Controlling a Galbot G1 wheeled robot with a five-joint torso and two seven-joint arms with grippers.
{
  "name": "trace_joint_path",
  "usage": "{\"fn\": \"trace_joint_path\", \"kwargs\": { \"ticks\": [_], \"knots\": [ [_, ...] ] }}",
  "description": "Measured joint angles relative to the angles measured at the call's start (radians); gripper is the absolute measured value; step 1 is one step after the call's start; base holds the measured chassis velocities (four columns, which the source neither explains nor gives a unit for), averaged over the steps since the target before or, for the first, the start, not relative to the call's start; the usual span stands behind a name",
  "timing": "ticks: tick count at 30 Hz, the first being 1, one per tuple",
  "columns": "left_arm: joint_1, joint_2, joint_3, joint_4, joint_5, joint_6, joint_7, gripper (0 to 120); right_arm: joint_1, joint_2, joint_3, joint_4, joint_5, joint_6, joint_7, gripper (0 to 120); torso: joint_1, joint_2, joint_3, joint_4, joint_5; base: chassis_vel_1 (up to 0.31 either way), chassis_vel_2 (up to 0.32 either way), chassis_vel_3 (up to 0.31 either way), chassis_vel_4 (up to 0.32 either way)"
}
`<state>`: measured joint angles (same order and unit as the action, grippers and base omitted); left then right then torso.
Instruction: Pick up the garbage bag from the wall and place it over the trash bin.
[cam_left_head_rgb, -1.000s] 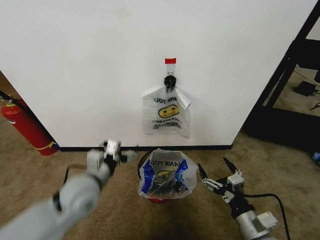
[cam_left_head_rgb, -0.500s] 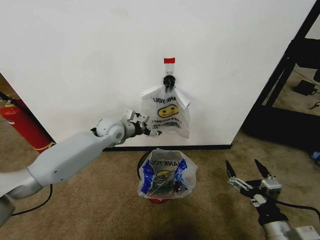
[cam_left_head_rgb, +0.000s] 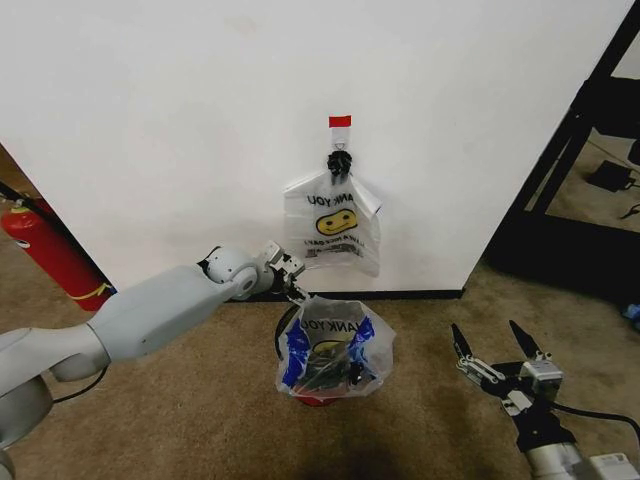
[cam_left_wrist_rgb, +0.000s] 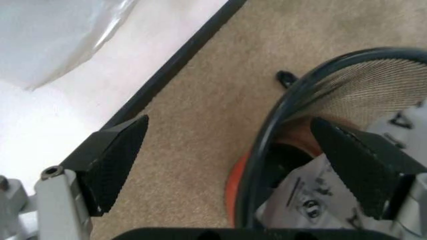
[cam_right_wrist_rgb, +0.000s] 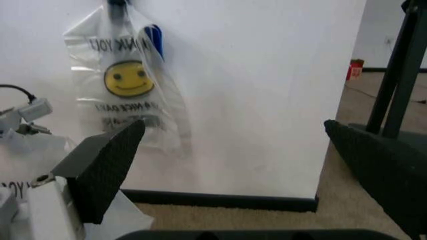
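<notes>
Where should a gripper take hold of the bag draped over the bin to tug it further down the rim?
Probably the loose plastic edge at the wall-side rim of the trash bin, where the garbage bag bunches. Coming from above and the robot's left suits it: the left gripper already hangs open there, one finger either side of the rim.

Colours and patterns at the wall and bin.
Garbage bag is showing see-through white plastic, black lettering, blue patches; trash bin is showing black mesh over what looks like a red base. Hanging bag is showing a yellow smiley under a black knot and red tag. Wall white, black baseboard; carpet tan.
</notes>
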<state>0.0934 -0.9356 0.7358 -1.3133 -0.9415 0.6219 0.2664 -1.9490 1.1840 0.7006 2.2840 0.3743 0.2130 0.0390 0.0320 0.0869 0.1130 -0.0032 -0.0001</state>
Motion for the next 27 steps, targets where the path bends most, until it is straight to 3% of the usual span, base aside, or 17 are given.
{"fn": "trace_joint_path", "kwargs": {
  "ticks": [5, 9, 18, 27],
  "knots": [
    [0.01, -0.006, 0.011, 0.008, 0.028, 0.0, 0.041, 90, 0.02, -0.007, -0.014, 0.007, -0.003, -0.024, 0.011, 100, 0.0, 0.0, 0.0, -0.0001, 0.0003, 0.0, 0.0, 0.0, 0.0],
    [0.029, -0.004, 0.034, 0.019, 0.087, -0.003, 0.093, 71, 0.031, -0.011, -0.012, 0.033, 0.002, -0.042, 0.02, 100, 0.0, 0.0, 0.0, 0.0004, -0.0001, 0.0, 0.0, 0.0, 0.0],
    [0.048, 0.009, 0.038, -0.003, 0.094, -0.001, 0.097, 40, 0.018, 0.002, -0.008, 0.042, 0.004, -0.039, 0.023, 100, 0.0, 0.0, 0.0, 0.0, 0.0002, 0.0, 0.0, 0.0, 0.0],
    [0.114, 0.042, -0.029, -0.05, 0.089, 0.007, 0.064, 7, 0.021, 0.007, -0.018, 0.048, -0.005, -0.035, 0.026, 100, 0.0, 0.0, 0.0, 0.0002, 0.0003, 0.0, 0.0, 0.0, 0.0]
  ]
}}
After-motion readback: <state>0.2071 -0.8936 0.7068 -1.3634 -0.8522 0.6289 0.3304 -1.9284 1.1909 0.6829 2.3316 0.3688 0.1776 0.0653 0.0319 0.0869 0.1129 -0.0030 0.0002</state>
